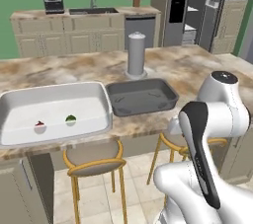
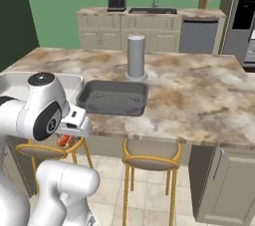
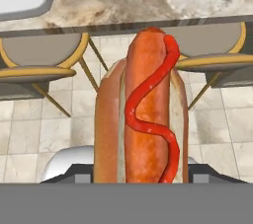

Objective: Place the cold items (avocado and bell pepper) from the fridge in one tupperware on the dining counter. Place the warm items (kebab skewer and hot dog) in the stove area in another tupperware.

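Hand view shows our gripper (image 3: pixel 141 181) with jaws clamped on the hot dog (image 3: pixel 143 114), below the bench (image 1: pixel 59 70) edge. We see avocado (image 1: pixel 71 118) and bell pepper (image 1: pixel 40 124) in the white tupperware (image 1: pixel 20 134); the grey tupperware (image 1: pixel 143 107) looks empty, so we judge the warm items remain.

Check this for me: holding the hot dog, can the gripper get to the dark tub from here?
Probably yes: the gripper with the hot dog sits just below the counter edge, and the dark tub lies open with nothing above it.
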